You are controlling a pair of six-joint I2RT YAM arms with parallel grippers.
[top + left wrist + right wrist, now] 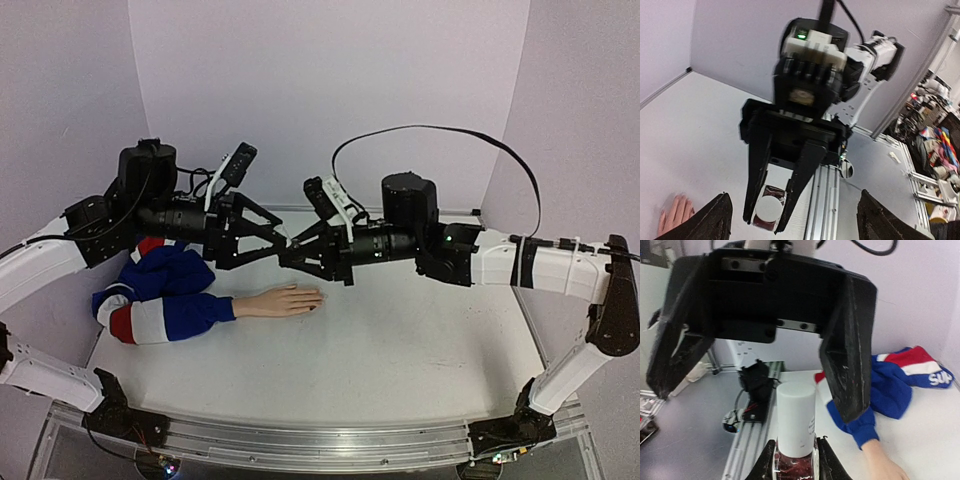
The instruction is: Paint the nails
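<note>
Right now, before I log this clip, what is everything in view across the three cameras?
mannequin hand: one, peach, flat on the table left of centre, fingers pointing right.
sleeve: one, blue, white and red, bunched at the table's left, over the mannequin hand's wrist.
polish bottle: one, white cap over dark red glass, held in the air between the two arms.
table: one, white, under everything.
walls: three, pale lilac, left, back and right.
cable: one, black, looping above the right arm.
left hand: one, black, open, facing the bottle's cap.
right hand: one, black, shut on the polish bottle.
</note>
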